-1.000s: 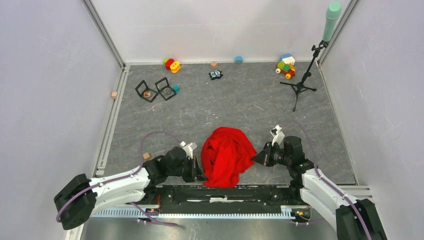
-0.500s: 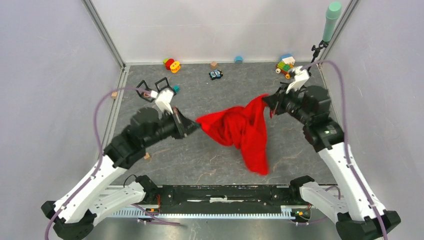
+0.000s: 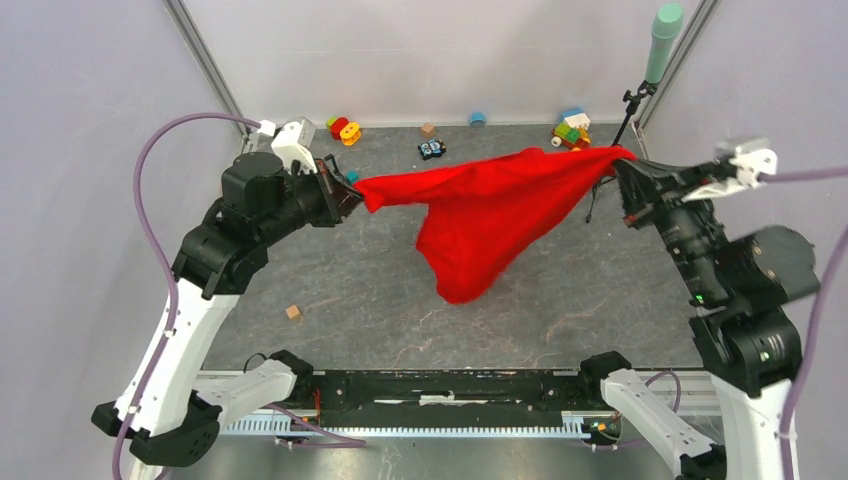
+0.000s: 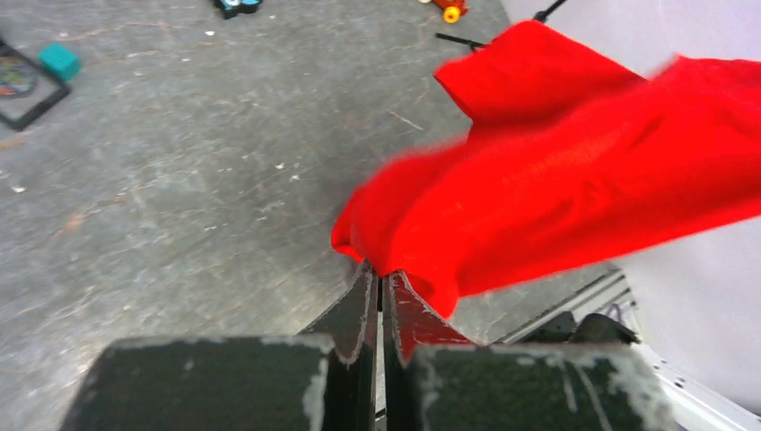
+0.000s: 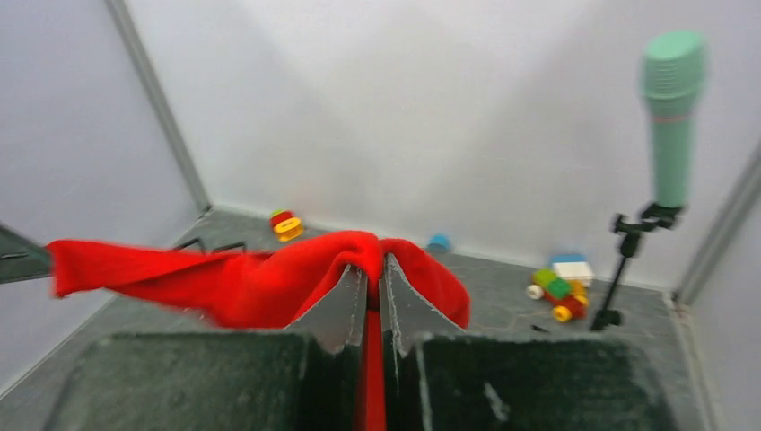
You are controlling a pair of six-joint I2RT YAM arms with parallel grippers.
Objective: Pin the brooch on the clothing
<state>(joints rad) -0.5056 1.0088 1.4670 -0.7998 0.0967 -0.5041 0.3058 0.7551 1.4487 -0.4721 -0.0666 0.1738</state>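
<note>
The clothing, a bright red T-shirt (image 3: 490, 205), hangs in the air, stretched between my two grippers, with its lower part drooping to a point above the grey table. My left gripper (image 3: 350, 194) is shut on the shirt's left end, as the left wrist view (image 4: 381, 274) shows, with red fabric (image 4: 556, 180) spreading to the right. My right gripper (image 3: 622, 162) is shut on the shirt's right end; in the right wrist view (image 5: 372, 265) the fabric (image 5: 251, 274) bulges over the fingertips. A black open case (image 4: 18, 85) with a small round coloured piece lies at the back left; I cannot tell if it is the brooch.
A teal microphone (image 3: 663, 40) on a black tripod stands at the back right, close to my right gripper. Toys lie along the back wall: a red and yellow one (image 3: 344, 129), a small car (image 3: 431, 149) and coloured blocks (image 3: 572, 128). A wooden cube (image 3: 293, 312) lies front left.
Both arms have risen from the near edge and spread apart. They lifted the crumpled shirt off the table and drew it out wide in the air.
</note>
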